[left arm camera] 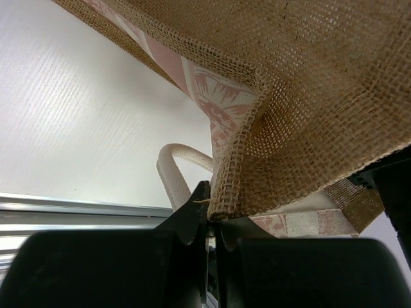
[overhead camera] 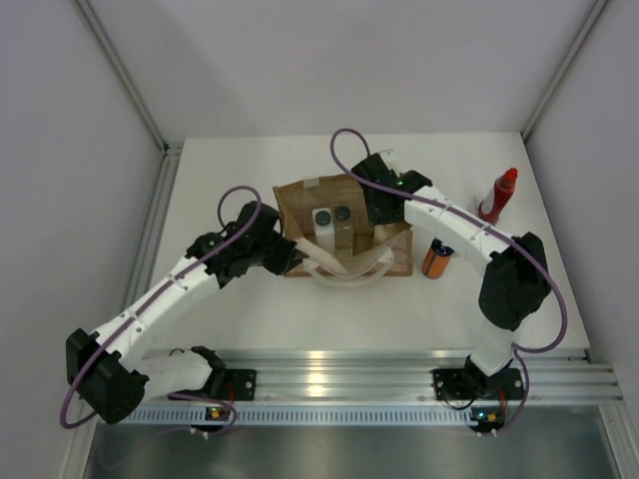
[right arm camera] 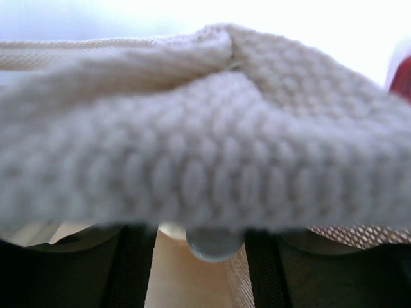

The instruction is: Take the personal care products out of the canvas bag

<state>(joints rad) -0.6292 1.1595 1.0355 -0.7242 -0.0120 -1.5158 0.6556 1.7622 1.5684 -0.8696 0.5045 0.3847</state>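
The canvas bag (overhead camera: 300,205) lies in the middle of the table with its cream handles (overhead camera: 349,267) towards me. My left gripper (overhead camera: 293,255) is shut on the bag's woven rim corner (left arm camera: 231,192). My right gripper (overhead camera: 377,222) reaches into the bag's right side. In the right wrist view its fingers (right arm camera: 131,269) stand apart, with a grey cap (right arm camera: 214,244) between them near the right finger; a cream handle (right arm camera: 192,141) hides the rest. Two bottles with dark caps (overhead camera: 343,213) show inside the bag. Outside it, the orange bottle (overhead camera: 436,258) and the red bottle (overhead camera: 496,196) stand on the table.
White walls enclose the table on the left, back and right. An aluminium rail (overhead camera: 329,364) runs along the near edge by the arm bases. The red bottle stands close to the right wall.
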